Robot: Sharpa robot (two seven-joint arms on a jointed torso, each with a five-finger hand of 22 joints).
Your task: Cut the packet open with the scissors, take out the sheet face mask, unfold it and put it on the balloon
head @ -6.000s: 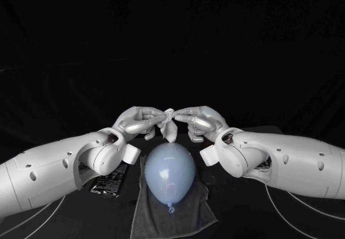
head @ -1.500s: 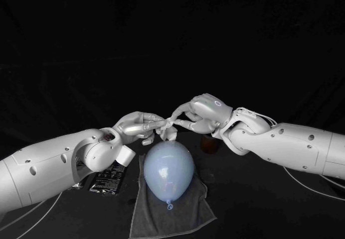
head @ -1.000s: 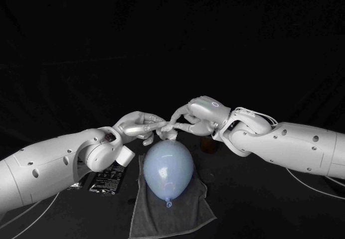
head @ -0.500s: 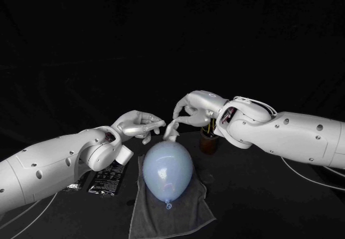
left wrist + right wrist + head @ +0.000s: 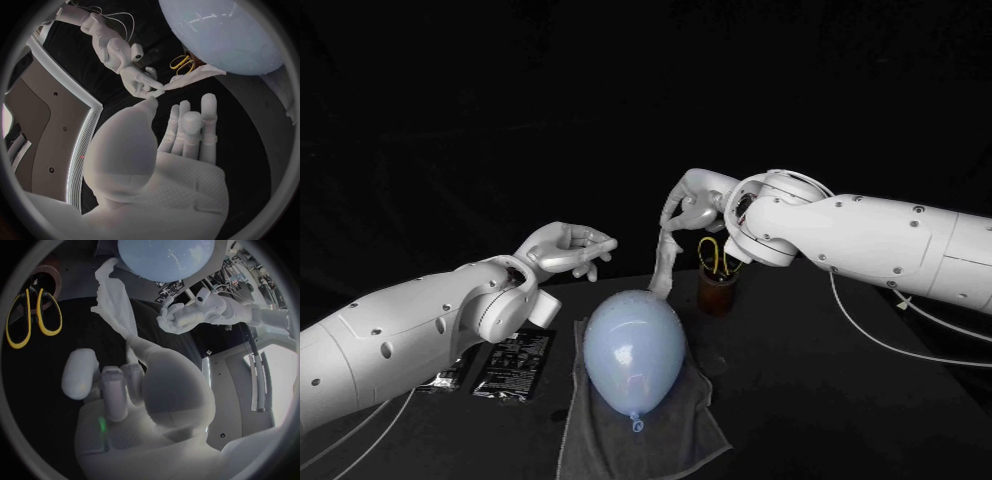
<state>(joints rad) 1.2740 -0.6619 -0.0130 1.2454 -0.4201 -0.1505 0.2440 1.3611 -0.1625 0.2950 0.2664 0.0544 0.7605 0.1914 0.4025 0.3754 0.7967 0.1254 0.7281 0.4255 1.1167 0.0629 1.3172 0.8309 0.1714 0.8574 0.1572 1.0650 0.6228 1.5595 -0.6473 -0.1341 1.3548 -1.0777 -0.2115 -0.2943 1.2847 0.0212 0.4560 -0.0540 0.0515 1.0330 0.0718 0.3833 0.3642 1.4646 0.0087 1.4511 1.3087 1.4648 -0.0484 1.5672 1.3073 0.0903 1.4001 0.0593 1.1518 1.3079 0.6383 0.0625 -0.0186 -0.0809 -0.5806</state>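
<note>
Right hand (image 5: 681, 212) is raised and pinches the top of the sheet face mask (image 5: 665, 262). The mask hangs down in a twisted strip, not unfolded, its lower end at the far end of the balloon (image 5: 635, 345). Left hand (image 5: 568, 246) holds nothing, fingers loosely bent, just beside the mask and apart from it. The balloon lies on a grey towel (image 5: 646, 445). Yellow-handled scissors (image 5: 715, 254) stand in a brown cup (image 5: 717, 296) under the right hand. The black packet (image 5: 514, 362) lies on the table beside the left arm.
</note>
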